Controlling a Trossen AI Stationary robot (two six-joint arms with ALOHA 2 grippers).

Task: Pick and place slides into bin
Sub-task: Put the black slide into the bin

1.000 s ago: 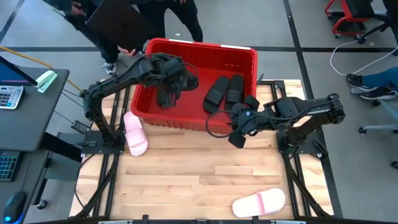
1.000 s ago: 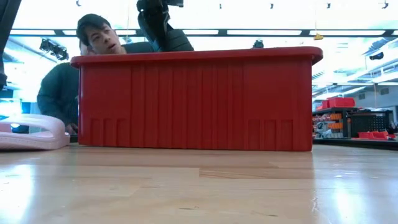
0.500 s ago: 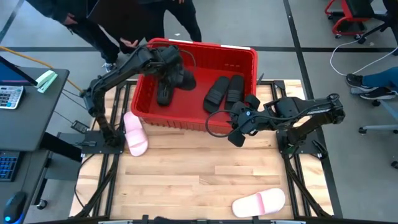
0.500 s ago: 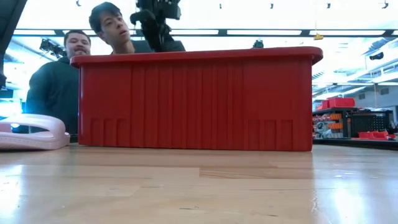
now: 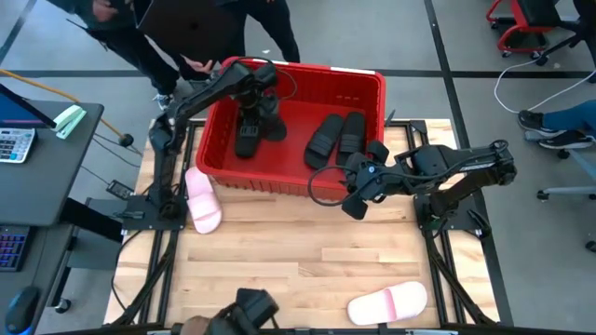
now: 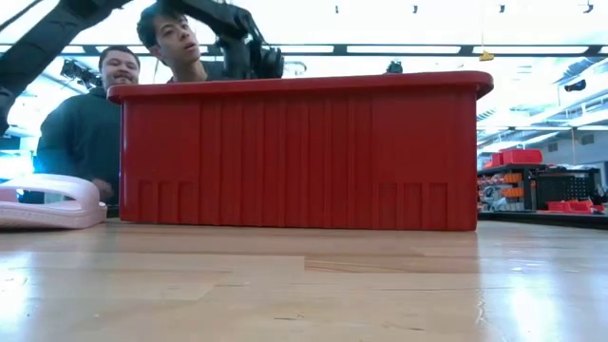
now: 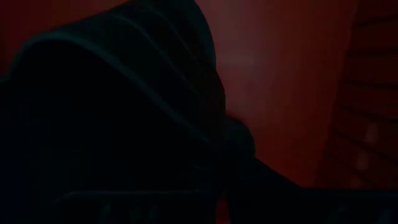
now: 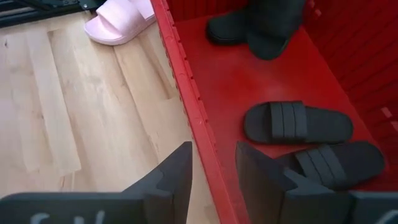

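The red bin (image 5: 363, 79) stands at the table's far middle. Two black slides (image 5: 326, 138) (image 5: 352, 130) lie flat side by side on its floor, and they also show in the right wrist view (image 8: 298, 121). My left gripper (image 5: 261, 116) is down inside the bin's left half, right over another black slide (image 5: 246, 141), which fills the left wrist view (image 7: 124, 112). My right gripper (image 8: 214, 174) is open and empty, hovering by the bin's near wall (image 8: 186, 93). One pink slide (image 5: 201, 200) lies left of the bin, and another (image 5: 388, 302) lies near the front edge.
Two people stand behind the bin (image 6: 114, 71), and a hand with a black device shows at the table's near edge. Bare wooden tabletop (image 5: 298, 251) lies between the bin and the front pink slide. A desk with a calculator (image 5: 14, 144) stands at the far left.
My left gripper has gone down from above the bin's rim into the bin's left half, with the black slide under it, and the arm has leaned over from the left. A hand with a black device has come into view at the near edge.
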